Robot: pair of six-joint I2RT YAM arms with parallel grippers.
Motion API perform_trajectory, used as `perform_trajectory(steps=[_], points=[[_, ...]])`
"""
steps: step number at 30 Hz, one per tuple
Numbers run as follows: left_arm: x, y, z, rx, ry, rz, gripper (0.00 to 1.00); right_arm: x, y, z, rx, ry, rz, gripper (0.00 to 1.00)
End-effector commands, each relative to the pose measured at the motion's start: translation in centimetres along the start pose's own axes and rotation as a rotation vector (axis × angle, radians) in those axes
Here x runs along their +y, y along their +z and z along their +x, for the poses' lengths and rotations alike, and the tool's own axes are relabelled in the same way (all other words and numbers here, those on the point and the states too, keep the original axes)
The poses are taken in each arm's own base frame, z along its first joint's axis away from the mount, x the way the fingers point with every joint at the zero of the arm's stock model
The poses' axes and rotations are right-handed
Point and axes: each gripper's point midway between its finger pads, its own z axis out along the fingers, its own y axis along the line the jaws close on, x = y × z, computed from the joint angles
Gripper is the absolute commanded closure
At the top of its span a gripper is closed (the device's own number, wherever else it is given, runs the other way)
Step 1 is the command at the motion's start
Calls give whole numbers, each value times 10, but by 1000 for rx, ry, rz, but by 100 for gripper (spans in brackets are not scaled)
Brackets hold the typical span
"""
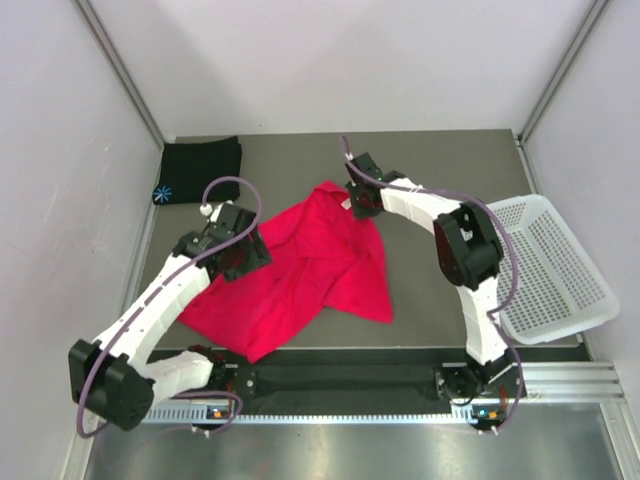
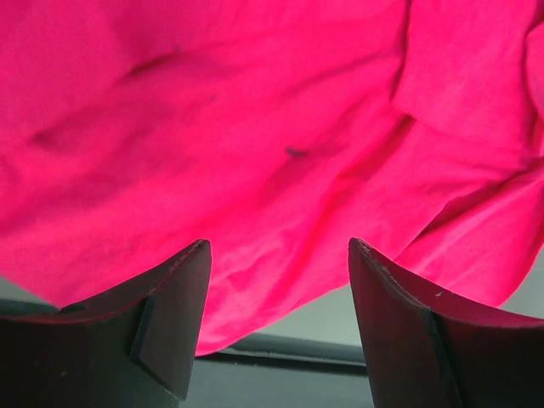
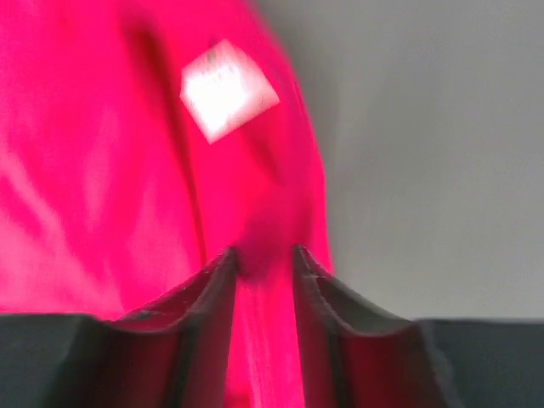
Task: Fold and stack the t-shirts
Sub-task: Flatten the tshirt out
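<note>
The red-pink t-shirt [image 1: 300, 275] lies crumpled and partly spread in the middle of the table. The black t-shirt [image 1: 200, 168] lies folded at the back left, its light-blue starburst mark [image 1: 164, 192] at the near left corner. My left gripper [image 1: 245, 255] hovers over the red shirt's left part. In the left wrist view it [image 2: 276, 246] is open wide, with red cloth [image 2: 255, 127] lying beyond and between the tips. My right gripper [image 1: 353, 200] is at the shirt's far edge. In the right wrist view it [image 3: 263, 255] is closing on a fold of red cloth [image 3: 102, 187] near the white label [image 3: 225, 89].
A white perforated basket [image 1: 560, 270] sits at the table's right edge, beside the right arm. Grey walls close in the table on the left, back and right. A black rail [image 1: 340, 380] runs along the near edge by the arm bases.
</note>
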Motion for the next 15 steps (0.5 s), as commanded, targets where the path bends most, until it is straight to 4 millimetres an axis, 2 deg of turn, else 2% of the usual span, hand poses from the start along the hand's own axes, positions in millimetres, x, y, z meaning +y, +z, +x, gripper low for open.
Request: perform_trajectory(steps=[1, 2, 3, 4, 5, 6, 7, 8, 10, 11, 12, 14, 15], points=[[-10, -3, -25, -34, 66, -3, 30, -29, 2, -59, -142, 49, 122, 82], [-12, -1, -28, -33, 76, -5, 30, -44, 10, -64, -145, 81, 136, 85], [-15, 3, -32, -24, 101, -10, 30, -48, 9, -80, -178, 103, 127, 94], [-17, 6, -34, -18, 111, -15, 30, -54, 10, -88, -191, 118, 132, 99], [-18, 9, -35, -12, 117, -24, 30, -75, 13, -93, -199, 146, 172, 100], [-19, 16, -35, 5, 134, -38, 30, -87, 7, -108, -239, 167, 203, 100], [-21, 20, -37, 7, 139, -38, 29, -101, 5, -114, -259, 188, 239, 100], [-24, 25, -39, 13, 143, -37, 29, -126, 1, -122, -284, 223, 281, 100], [-28, 39, -37, 55, 159, -50, 29, -151, -8, -141, -333, 265, 308, 100], [-31, 43, -34, 81, 160, -48, 29, -176, -8, -143, -331, 291, 345, 100], [-33, 53, -31, 116, 155, -67, 30, -187, -18, -158, -364, 304, 359, 100], [-34, 63, -28, 148, 150, -89, 30, -202, -19, -159, -337, 304, 315, 99], [-34, 74, -25, 168, 140, -116, 30, -202, -25, -164, -342, 303, 294, 91]])
